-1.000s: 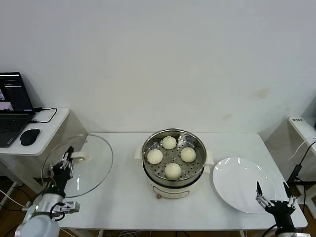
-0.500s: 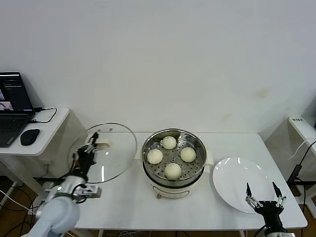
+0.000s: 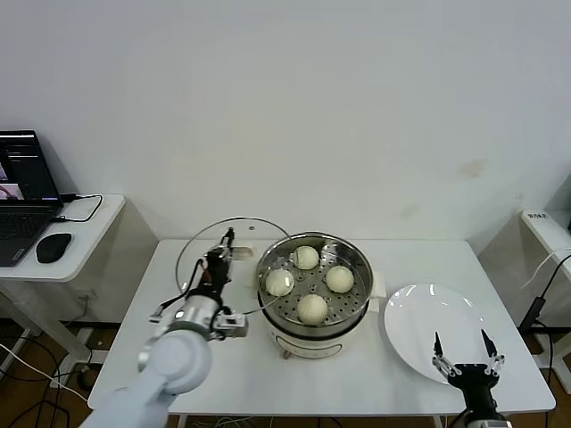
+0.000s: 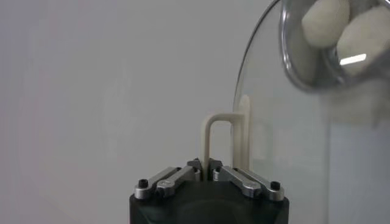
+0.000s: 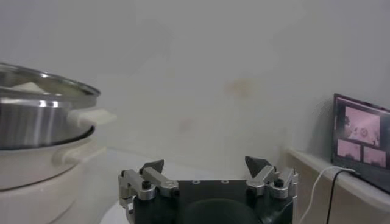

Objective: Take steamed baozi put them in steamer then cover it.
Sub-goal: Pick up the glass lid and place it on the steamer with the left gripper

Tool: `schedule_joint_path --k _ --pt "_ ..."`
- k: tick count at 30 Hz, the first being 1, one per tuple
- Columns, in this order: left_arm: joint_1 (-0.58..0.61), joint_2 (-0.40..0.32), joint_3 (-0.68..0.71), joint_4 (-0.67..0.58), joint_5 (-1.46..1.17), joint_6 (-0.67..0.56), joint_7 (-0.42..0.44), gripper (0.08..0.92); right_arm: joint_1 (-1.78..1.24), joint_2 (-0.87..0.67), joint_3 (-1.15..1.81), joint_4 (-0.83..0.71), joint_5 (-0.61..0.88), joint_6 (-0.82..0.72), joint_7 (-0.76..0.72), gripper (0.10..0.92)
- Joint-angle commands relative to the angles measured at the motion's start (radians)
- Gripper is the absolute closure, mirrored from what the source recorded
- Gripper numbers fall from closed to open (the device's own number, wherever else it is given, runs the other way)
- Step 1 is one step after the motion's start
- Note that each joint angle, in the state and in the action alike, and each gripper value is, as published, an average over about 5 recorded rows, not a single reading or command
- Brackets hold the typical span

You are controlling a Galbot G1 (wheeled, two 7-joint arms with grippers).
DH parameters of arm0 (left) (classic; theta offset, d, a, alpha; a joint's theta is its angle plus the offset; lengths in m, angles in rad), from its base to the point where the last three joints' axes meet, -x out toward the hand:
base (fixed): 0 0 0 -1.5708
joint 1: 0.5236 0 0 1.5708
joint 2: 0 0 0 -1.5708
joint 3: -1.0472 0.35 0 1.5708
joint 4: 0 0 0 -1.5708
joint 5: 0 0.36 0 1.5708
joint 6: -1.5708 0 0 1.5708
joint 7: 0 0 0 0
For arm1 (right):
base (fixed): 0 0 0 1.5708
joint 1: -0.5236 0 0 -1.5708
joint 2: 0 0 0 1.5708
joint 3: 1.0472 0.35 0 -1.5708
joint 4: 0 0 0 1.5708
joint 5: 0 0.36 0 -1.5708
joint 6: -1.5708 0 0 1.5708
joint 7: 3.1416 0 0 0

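Four off-white baozi (image 3: 311, 308) lie on the perforated tray of the steel steamer (image 3: 356, 296) at the table's middle. My left gripper (image 3: 218, 261) is shut on the cream handle (image 4: 210, 139) of the clear glass cover (image 3: 202, 249). It holds the cover roughly level just left of the steamer, its rim close to the pot. In the left wrist view the cover (image 4: 286, 158) fills one side, with baozi (image 4: 326, 21) seen through it. My right gripper (image 3: 463, 352) is open and empty at the table's front right, over the near edge of the white plate.
A flat white plate (image 3: 439, 323) lies right of the steamer. A side table on the left holds a laptop (image 3: 24, 192) and a mouse (image 3: 53, 247). The steamer's base handle (image 5: 91, 117) shows in the right wrist view. A white unit (image 3: 546, 234) stands at far right.
My left gripper has carried the cover rightward from the table's left edge to just beside the steamer. My right gripper has drifted a little left and toward the front.
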Motion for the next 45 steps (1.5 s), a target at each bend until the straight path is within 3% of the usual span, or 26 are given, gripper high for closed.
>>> schedule_joint_path --k 1,7,14,45 --pt "-0.108 -0.218 0.151 0.075 0.166 0.066 0.109 0.859 0.001 0.032 -0.01 -0.005 -0.084 0.008 0.013 0.203" --pt "-0.111 -0.329 0.173 0.143 0.216 0.066 0.107 0.859 -0.002 0.033 -0.009 -0.005 -0.087 0.013 0.018 0.203" --pt "-0.128 -0.388 0.185 0.207 0.225 0.069 0.104 0.859 -0.001 0.031 -0.006 -0.012 -0.089 0.017 0.02 0.203" --pt "-0.058 -0.452 0.168 0.33 0.369 0.007 0.024 0.859 -0.001 0.021 -0.015 -0.031 -0.09 0.029 0.02 0.203"
